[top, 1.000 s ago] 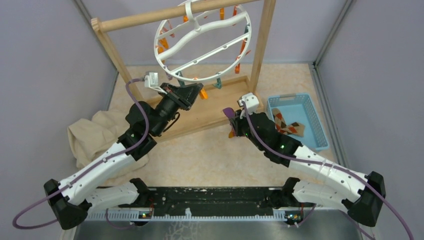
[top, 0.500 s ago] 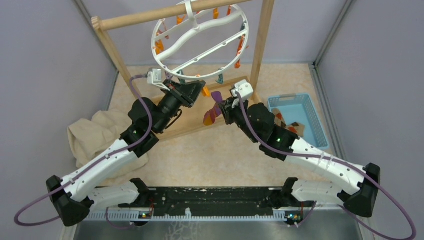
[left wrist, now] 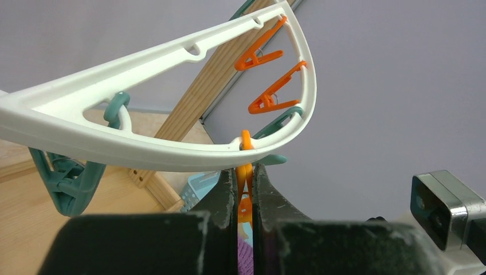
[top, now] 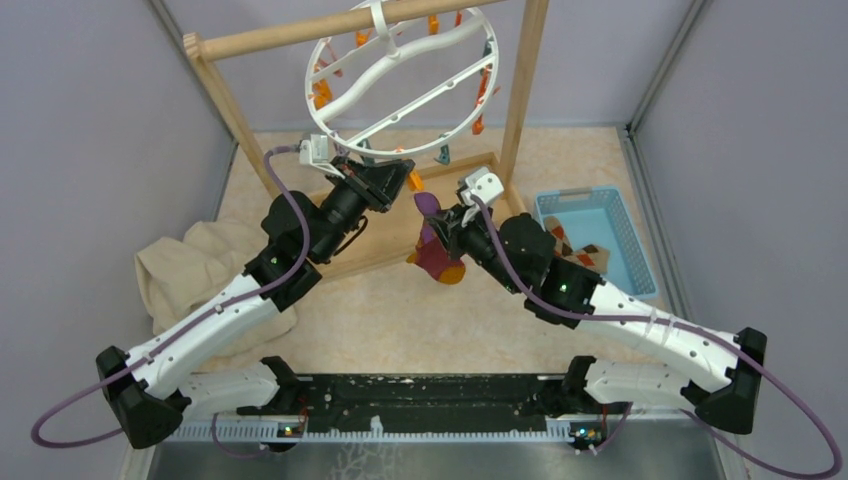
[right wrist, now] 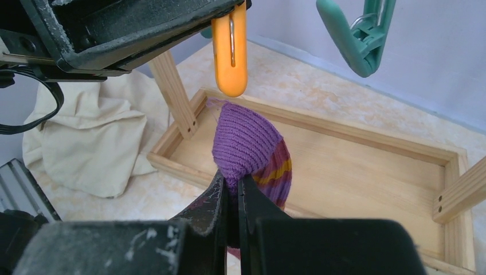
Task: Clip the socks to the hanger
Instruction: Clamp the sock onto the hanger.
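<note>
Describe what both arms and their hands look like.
The left arm and right arm have white shells, black joints and bases, green lights and a purple cable each. The left hand and right hand have two scuffed matte-black fingers; a white-grey camera box tops each wrist.

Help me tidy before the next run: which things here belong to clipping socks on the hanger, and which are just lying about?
In the job: purple sock, held by the right gripper; brown sock in the blue basket; hanger; orange clip, squeezed by the left gripper.
Lying about: beige cloth; wooden stand, which only carries the hanger.
</note>
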`<state>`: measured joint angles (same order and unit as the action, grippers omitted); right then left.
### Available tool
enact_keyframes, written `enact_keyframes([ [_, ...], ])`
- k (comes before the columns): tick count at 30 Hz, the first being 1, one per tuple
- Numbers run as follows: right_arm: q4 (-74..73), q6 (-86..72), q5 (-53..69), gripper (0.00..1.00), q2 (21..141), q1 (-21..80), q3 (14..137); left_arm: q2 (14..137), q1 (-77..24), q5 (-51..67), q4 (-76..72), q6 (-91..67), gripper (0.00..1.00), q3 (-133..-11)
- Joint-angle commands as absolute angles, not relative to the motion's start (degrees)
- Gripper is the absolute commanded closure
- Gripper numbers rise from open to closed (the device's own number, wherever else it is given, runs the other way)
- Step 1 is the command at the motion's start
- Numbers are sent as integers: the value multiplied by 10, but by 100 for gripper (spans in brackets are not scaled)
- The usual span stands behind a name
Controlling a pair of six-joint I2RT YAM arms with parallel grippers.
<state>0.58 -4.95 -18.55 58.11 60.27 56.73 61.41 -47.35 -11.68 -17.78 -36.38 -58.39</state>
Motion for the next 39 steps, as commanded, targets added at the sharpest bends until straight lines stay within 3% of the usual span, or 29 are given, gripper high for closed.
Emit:
enact_keyframes([
  [1, 24, -44, -179, 100, 555, 608, 591, 616, -479, -80, -129, -368, 100, -586],
  [39, 31, -3, -176, 100, 589, 609, 650, 614, -480, -55, -125, -396, 100, -581],
])
